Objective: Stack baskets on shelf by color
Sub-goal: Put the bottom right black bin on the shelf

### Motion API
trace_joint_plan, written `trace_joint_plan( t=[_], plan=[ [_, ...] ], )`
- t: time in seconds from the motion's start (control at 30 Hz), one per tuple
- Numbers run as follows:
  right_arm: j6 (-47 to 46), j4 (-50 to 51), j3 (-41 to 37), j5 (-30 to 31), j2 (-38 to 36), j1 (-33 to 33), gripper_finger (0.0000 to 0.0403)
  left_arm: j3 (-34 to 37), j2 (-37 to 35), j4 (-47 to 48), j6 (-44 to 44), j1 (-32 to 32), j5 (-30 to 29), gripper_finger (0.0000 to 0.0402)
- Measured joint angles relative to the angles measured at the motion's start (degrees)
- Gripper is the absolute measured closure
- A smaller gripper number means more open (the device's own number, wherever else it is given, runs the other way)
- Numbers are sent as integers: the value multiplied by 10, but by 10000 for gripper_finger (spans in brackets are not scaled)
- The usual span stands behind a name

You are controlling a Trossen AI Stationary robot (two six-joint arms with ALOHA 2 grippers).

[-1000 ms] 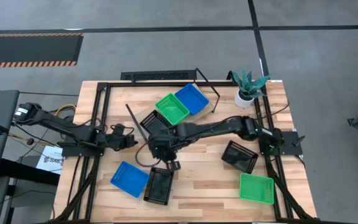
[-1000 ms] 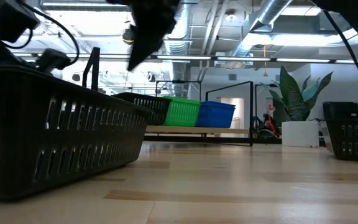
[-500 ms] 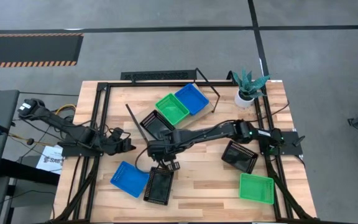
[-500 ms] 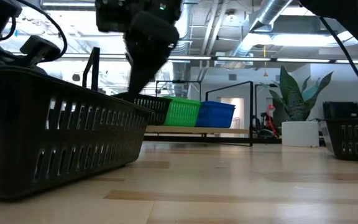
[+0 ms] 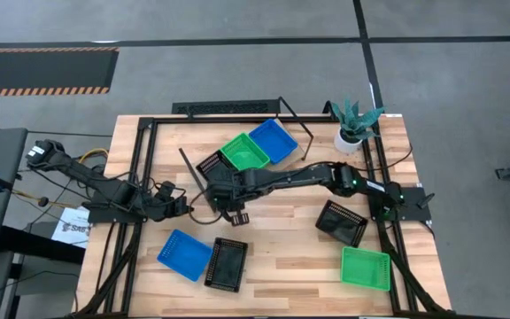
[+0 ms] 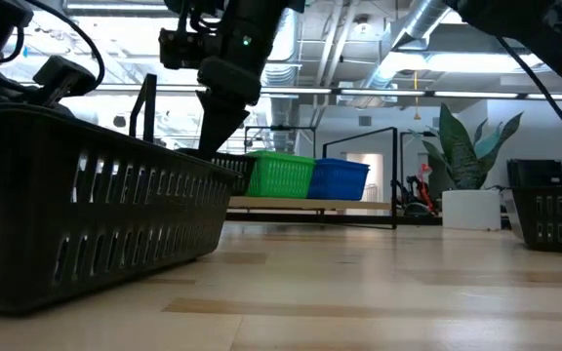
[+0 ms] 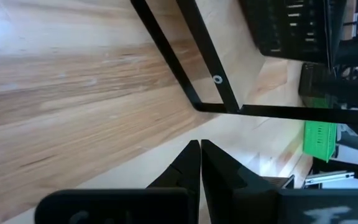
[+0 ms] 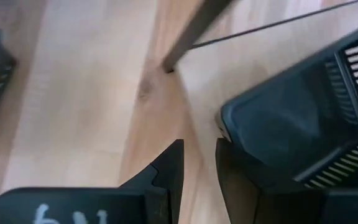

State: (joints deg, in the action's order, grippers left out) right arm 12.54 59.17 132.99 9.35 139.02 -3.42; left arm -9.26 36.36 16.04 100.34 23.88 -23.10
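Near the middle of the bench [image 5: 282, 266], the right pincer [image 5: 235, 213] hangs low over the wood, its fingers [image 8: 169, 165] a little apart with nothing visible between them; the rim of a black basket [image 8: 297, 118] sits right against one finger, though whether they touch is hard to tell. Just beyond the pincer lie a green basket [image 5: 244, 152] and a blue basket [image 5: 273, 140] on the shelf [image 5: 237, 109]. On its near side rest another blue basket [image 5: 184, 254] and a black basket [image 5: 226, 263], side by side. Off to its side, the left pincer [image 5: 180, 202] waits with fingers [image 7: 194, 165] pressed together, empty.
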Motion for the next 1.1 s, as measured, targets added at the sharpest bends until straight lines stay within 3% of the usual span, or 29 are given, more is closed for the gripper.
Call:
trace_joint_plan(
  t=[0.37, 0.47, 0.63, 0.7, 0.9, 1.1],
  plan=[
    [0, 49, -1, -3, -32, -2, 287, -2, 0, -5, 9, 0, -33, 401],
    [-5, 69, -1, -4, -74, -7, 287, -27, 0, -6, -9, 0, -108, 401],
    [-44, 79, -1, -3, -156, 0, 287, -71, 2, -7, -62, -4, -316, 401],
    [-64, 79, 0, -2, -192, 4, 287, -77, 8, -2, -76, -14, -357, 401],
    [-99, 81, 0, -2, -270, 10, 287, -75, 41, 33, -44, -45, -309, 401],
    [-114, 83, 0, -2, -311, 1, 287, -75, 101, 50, 14, -59, -314, 401]
  ],
)
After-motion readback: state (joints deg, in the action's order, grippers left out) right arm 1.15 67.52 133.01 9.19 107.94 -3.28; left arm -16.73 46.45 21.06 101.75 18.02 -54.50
